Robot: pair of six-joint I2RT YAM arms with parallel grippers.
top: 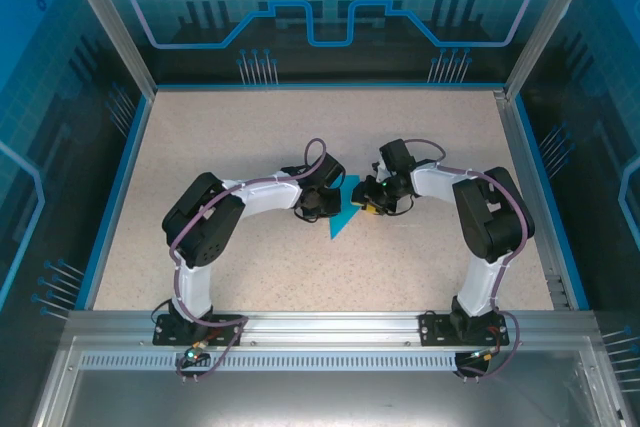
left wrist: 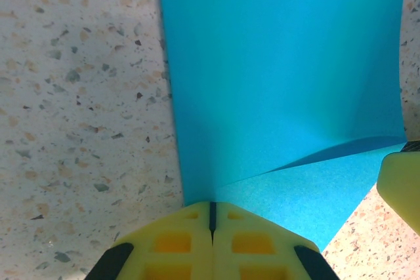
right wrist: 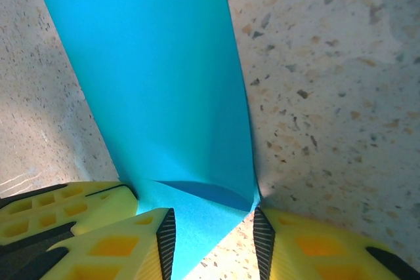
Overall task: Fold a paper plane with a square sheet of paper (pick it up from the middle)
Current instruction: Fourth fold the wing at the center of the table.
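We work on a speckled beige table point(top: 250, 272) inside a blue-lit, glass-walled booth. At the table's near edge runs a metal rail point(top: 330, 323), and both arm bases are bolted to it, well apart.

At the middle of the table the two arms meet over the sheet point(top: 341, 219). From above it shows as a small blue wedge with its tip pointing toward the near edge. It no longer lies flat: one layer rests on the table and another stands up from it along a soft bend.

The left gripper point(left wrist: 211, 209) has its yellow fingers pressed together, and the bend runs right into their seam, so we judge it is pinching the paper there. The right gripper point(right wrist: 214, 214) has its jaws apart, straddling a low corner without clamping it.

We expect the sheet to be very light, limp and smooth. It should slide on the table, sag when held at one point, and keep any crease, wanted or not. A hard tug could tear it. We would hold it at an edge or along the bend, with a pinch from each side.

The main obstacle is crowding, since the two sets of fingers sit just beside each other. The far half of the table is bare up to the back panel point(top: 320, 7).
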